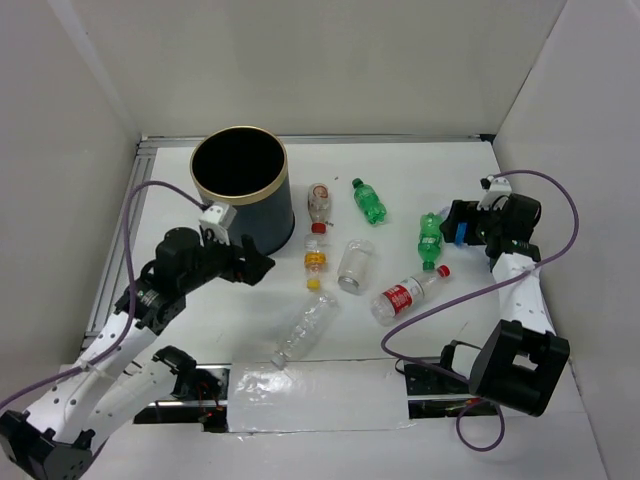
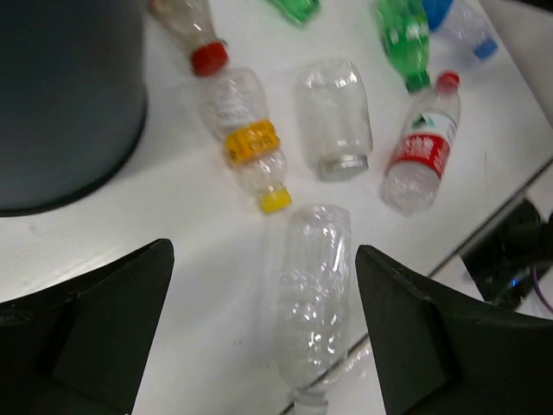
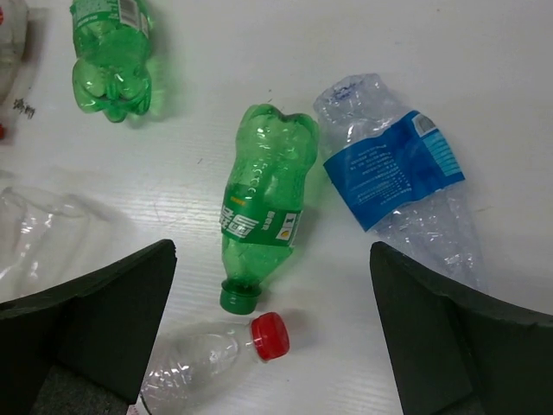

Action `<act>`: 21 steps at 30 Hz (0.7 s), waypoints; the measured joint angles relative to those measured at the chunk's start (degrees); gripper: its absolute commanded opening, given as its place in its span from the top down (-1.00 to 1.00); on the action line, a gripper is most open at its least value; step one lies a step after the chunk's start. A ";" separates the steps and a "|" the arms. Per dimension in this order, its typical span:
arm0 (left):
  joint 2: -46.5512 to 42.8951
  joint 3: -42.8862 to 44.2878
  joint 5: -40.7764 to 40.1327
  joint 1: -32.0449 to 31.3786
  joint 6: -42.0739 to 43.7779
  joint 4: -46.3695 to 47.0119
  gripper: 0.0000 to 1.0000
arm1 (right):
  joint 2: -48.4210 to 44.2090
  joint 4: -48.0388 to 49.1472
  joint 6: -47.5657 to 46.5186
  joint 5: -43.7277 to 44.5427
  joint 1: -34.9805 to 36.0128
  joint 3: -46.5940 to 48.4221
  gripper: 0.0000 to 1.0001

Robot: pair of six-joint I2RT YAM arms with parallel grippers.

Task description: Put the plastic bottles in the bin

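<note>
The dark bin point(image 1: 262, 215) with a brass rim stands at the back left. Bottles lie scattered on the white table to its right. My left gripper point(image 1: 255, 265) is open and empty beside the bin; in its wrist view point(image 2: 263, 251) a clear white-capped bottle point(image 2: 315, 294) lies below the jaws, with a yellow-capped bottle point(image 2: 251, 143) and a red-label bottle point(image 2: 421, 147) beyond. My right gripper point(image 1: 452, 222) is open and empty above a green bottle point(image 3: 263, 194), between a crushed blue-label bottle point(image 3: 397, 173) and a red-capped clear bottle point(image 3: 216, 354).
A red-capped bottle point(image 1: 318, 203), a second green bottle point(image 1: 368, 200) and a wide clear bottle point(image 1: 355, 265) lie mid-table. A shiny plastic sheet point(image 1: 320, 395) covers the front edge. White walls close the back and sides. Purple cables loop off both arms.
</note>
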 measured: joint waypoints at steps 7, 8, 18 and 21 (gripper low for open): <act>5.84 0.00 0.31 -12.17 1.01 -0.81 -0.98 | 0.00 -1.97 -2.29 -3.58 -0.42 0.02 -1.00; 7.32 0.07 0.04 -13.68 1.01 -0.83 -0.98 | -0.02 -2.14 -2.97 -4.46 -0.63 0.02 -1.00; 21.62 4.81 -10.47 -30.82 1.18 -0.81 -0.46 | -0.17 -5.55 -8.79 -7.89 -1.14 0.07 0.74; 27.98 6.86 -14.86 -34.99 0.85 -0.48 -0.54 | -0.17 -7.45 -10.60 -10.93 -1.62 0.07 0.67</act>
